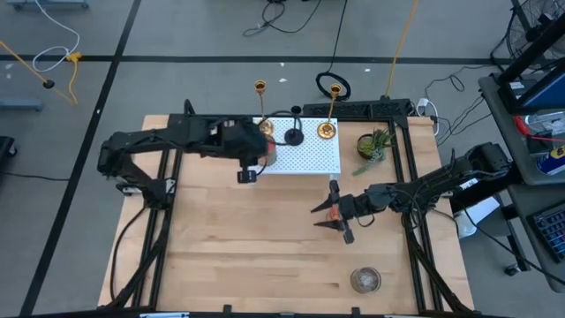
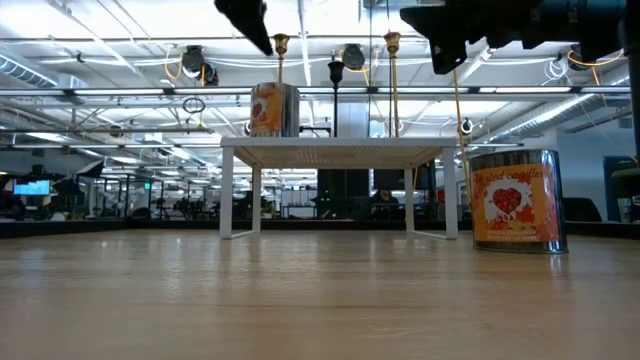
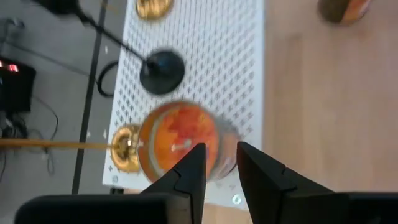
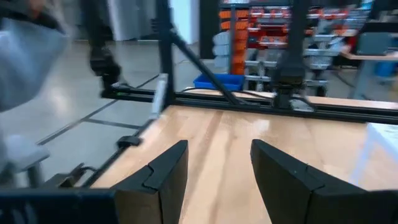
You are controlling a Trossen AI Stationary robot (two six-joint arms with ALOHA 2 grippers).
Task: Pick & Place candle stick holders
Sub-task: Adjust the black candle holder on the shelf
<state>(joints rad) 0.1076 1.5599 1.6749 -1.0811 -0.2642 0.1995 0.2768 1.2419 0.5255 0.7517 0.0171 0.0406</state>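
Observation:
On the white rack (image 1: 309, 155) stand two gold candle stick holders (image 1: 327, 130) (image 1: 260, 87), a short black one (image 1: 293, 135) and an orange glass cup (image 3: 180, 140) at the rack's left end. My left gripper (image 3: 221, 149) hovers open just above that cup, clear of it in the low view. A second orange cup (image 2: 515, 200) stands on the table right of centre. My right gripper (image 1: 328, 221) is held level and open above it; its wrist view shows nothing between the fingers. A greyish clear cup (image 1: 365, 280) stands near the front edge.
A small green potted plant (image 1: 372, 144) stands right of the rack. The rack rests on thin white legs (image 2: 228, 190). Bare wood (image 1: 229, 247) spreads over the table's left and near parts.

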